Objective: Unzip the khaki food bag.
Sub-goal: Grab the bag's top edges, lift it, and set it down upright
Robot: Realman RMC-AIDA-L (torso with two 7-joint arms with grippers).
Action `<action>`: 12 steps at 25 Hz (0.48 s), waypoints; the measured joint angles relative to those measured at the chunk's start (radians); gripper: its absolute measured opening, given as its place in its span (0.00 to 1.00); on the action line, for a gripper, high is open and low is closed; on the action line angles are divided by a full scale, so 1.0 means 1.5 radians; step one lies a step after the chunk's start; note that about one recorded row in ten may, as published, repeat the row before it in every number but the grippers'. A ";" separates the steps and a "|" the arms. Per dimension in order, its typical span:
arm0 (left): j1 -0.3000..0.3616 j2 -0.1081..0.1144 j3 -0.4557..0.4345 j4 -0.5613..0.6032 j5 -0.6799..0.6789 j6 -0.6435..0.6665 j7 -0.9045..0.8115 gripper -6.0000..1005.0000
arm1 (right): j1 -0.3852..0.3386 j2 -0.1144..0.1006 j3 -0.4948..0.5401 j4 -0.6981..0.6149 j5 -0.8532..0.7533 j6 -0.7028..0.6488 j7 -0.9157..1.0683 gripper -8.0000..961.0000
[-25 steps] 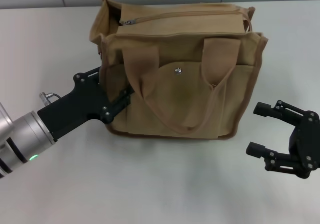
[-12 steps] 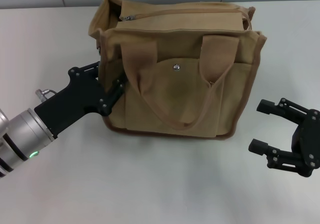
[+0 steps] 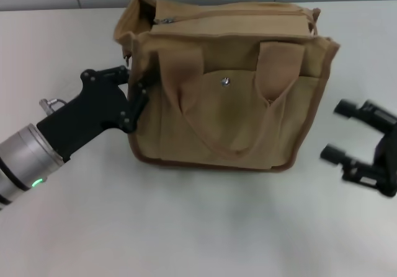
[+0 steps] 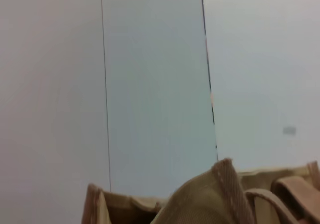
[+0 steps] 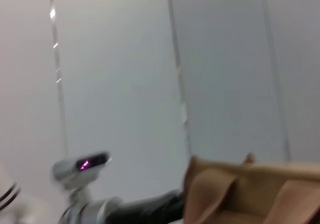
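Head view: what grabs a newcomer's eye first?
The khaki food bag stands upright mid-table, top zipper shut with its pull at the robot's-left end. The left gripper presses against the bag's left side. The right gripper hangs open off to the bag's right, clear of it.

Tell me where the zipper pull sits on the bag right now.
In the head view, the zipper pull sits at the khaki food bag's top left rear corner, just beyond the left gripper.
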 joint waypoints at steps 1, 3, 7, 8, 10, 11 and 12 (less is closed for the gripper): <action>-0.009 0.001 -0.003 0.004 0.000 0.008 -0.001 0.12 | -0.010 -0.001 0.000 0.018 0.059 -0.001 -0.014 0.87; -0.017 0.001 -0.003 0.011 0.000 0.010 -0.002 0.11 | -0.019 -0.001 0.000 0.034 0.119 -0.003 -0.024 0.87; -0.026 0.000 -0.004 0.019 0.000 0.016 -0.003 0.09 | -0.030 0.000 0.000 0.051 0.197 -0.005 -0.027 0.87; -0.029 0.001 -0.006 0.029 0.000 0.028 -0.005 0.08 | -0.034 0.000 0.000 0.056 0.219 -0.007 -0.027 0.87; -0.029 0.001 -0.008 0.037 0.000 0.038 -0.007 0.08 | -0.039 0.000 0.000 0.060 0.252 -0.011 -0.027 0.87; -0.030 0.001 -0.014 0.058 -0.001 0.060 -0.012 0.08 | -0.040 0.001 0.000 0.066 0.285 -0.014 -0.028 0.87; -0.030 0.001 -0.014 0.058 -0.001 0.060 -0.012 0.08 | -0.040 0.001 0.000 0.066 0.285 -0.014 -0.028 0.87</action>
